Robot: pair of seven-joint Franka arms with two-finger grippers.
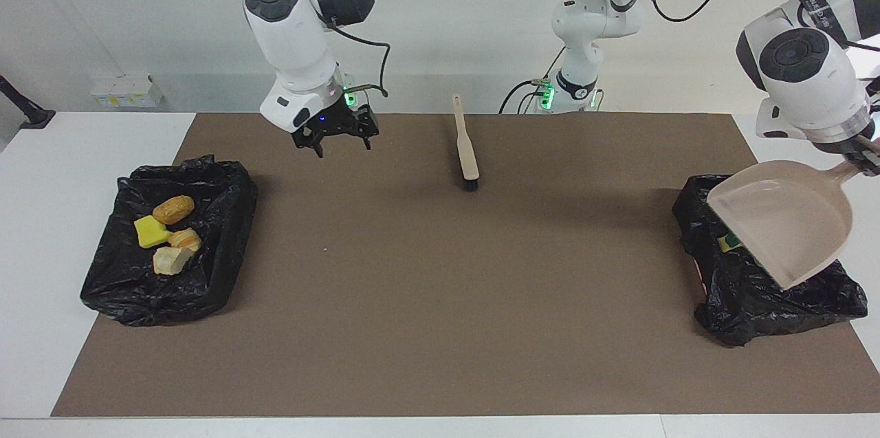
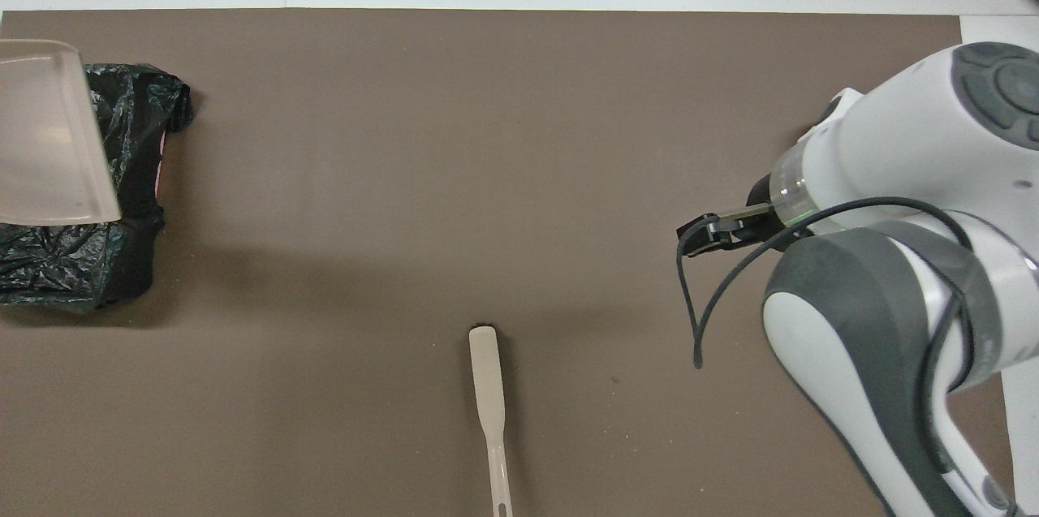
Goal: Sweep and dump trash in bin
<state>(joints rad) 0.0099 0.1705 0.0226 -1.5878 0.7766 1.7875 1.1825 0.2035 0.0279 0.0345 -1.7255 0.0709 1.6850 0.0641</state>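
The left gripper (image 1: 867,155) has its fingers pinching the handle of the beige dustpan (image 1: 784,221), held tilted mouth-down over the black-bagged bin (image 1: 763,300) at the left arm's end of the desk. A green-and-yellow scrap (image 1: 729,241) shows inside that bin. Four more pieces of trash (image 1: 170,232) lie in the other bagged bin (image 1: 130,287). To finish the dump well, steepen the pan with its lip over the bag; the right gripper (image 1: 335,139) moves, fingers spread, over the mat, the brush (image 1: 465,146) lying mid-desk.
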